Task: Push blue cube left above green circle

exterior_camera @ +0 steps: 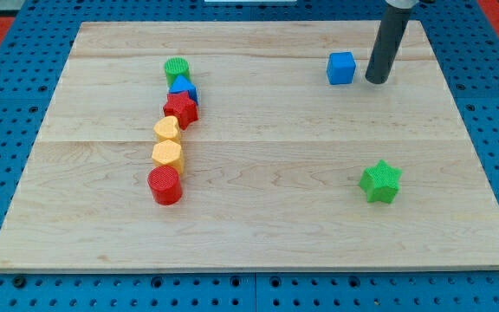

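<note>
Pale wooden board [258,217] on blue pegboard. Small blue cube [341,68] sits near the view's top right; my tip [376,81] is just right of it, apparently apart. No claw here, just a bare rod. Risks: off-centre contact spins the cube away; overshooting rams the green round cylinder [177,69] heading the block column.
</note>
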Controlling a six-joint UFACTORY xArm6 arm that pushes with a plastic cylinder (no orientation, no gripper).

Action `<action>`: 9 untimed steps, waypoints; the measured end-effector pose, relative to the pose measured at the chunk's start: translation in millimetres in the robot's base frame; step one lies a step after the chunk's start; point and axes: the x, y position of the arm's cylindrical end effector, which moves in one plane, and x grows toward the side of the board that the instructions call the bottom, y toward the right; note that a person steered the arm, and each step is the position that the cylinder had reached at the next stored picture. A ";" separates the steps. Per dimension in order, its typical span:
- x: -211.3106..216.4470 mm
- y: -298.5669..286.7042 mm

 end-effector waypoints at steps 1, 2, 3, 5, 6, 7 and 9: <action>-6.0 -40.5; -6.1 -114.2; -21.9 -115.7; -37.4 -179.1; -37.4 -219.1; -40.6 -231.3; -82.3 -239.5</action>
